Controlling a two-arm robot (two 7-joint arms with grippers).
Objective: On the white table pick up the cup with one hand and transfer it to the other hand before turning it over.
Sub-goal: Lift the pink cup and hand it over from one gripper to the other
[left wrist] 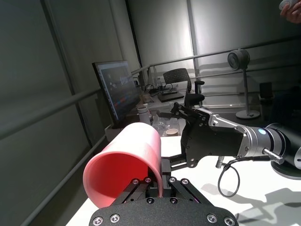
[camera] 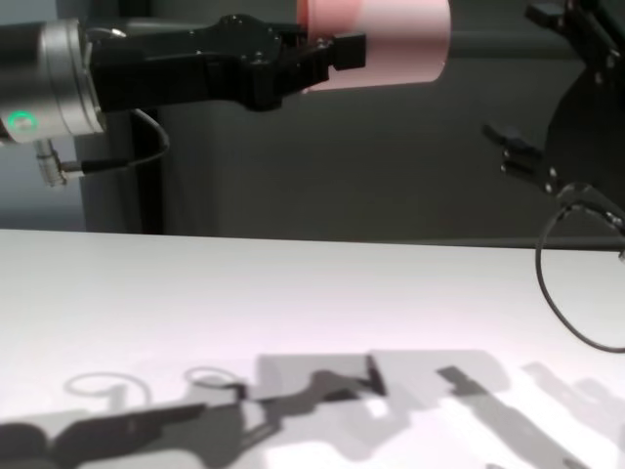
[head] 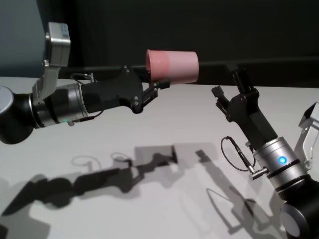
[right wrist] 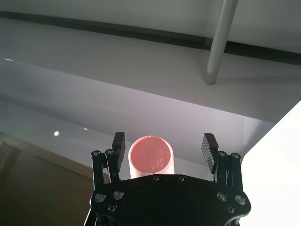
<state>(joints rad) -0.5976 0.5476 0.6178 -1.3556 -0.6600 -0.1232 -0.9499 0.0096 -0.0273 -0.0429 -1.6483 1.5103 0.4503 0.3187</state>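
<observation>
The pink cup [head: 172, 66] hangs on its side above the white table [head: 164, 124], rim towards my left arm and base towards my right. My left gripper [head: 159, 85] is shut on the cup's rim wall, as the left wrist view shows at the cup [left wrist: 124, 167] and gripper [left wrist: 157, 181]. My right gripper [head: 229, 83] is open just right of the cup, apart from it. In the right wrist view the cup's round base [right wrist: 151, 157] appears farther off, in line with the gap of the right gripper [right wrist: 163, 142]. The chest view shows the cup [camera: 391, 39] high up.
Only the shadows of both arms and the cup lie on the tabletop [camera: 293, 303]. A dark wall and rail [head: 259, 64] run behind the table's far edge. A thin black cable loop [head: 234, 154] hangs from my right wrist.
</observation>
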